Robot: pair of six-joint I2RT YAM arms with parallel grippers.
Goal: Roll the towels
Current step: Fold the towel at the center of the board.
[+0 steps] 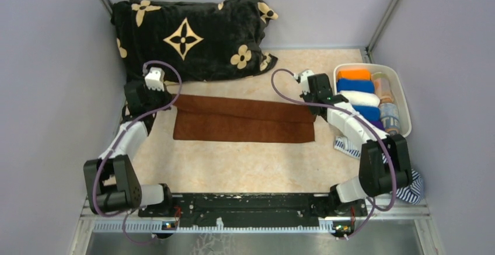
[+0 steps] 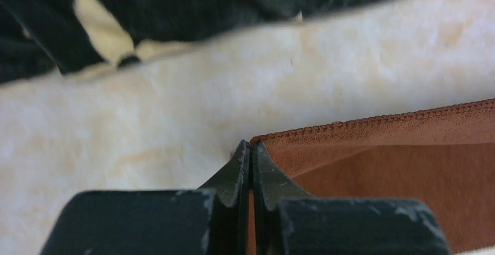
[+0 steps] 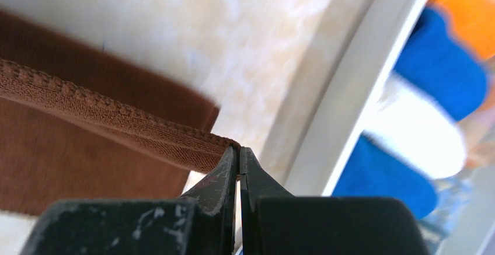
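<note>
A plain brown towel (image 1: 245, 121) lies across the middle of the table, its far edge held up by both my grippers. My left gripper (image 1: 171, 99) is shut on the towel's far left corner. In the left wrist view the stitched hem of the brown towel (image 2: 397, 150) runs into the closed left gripper (image 2: 250, 145), and cloth shows between the fingers. My right gripper (image 1: 313, 112) is shut on the far right corner. In the right wrist view the hem of the brown towel (image 3: 87, 150) is lifted off the table and ends at the closed right gripper (image 3: 238, 150).
A white bin (image 1: 403, 91) at the right holds rolled towels, among them orange (image 1: 353, 74), blue (image 1: 355, 86) and white (image 1: 360, 98); its rim (image 3: 350, 91) is close beside my right gripper. The black flowered blanket (image 1: 187, 33) lies behind the towel. A striped cloth (image 1: 411, 188) sits by the right arm's base.
</note>
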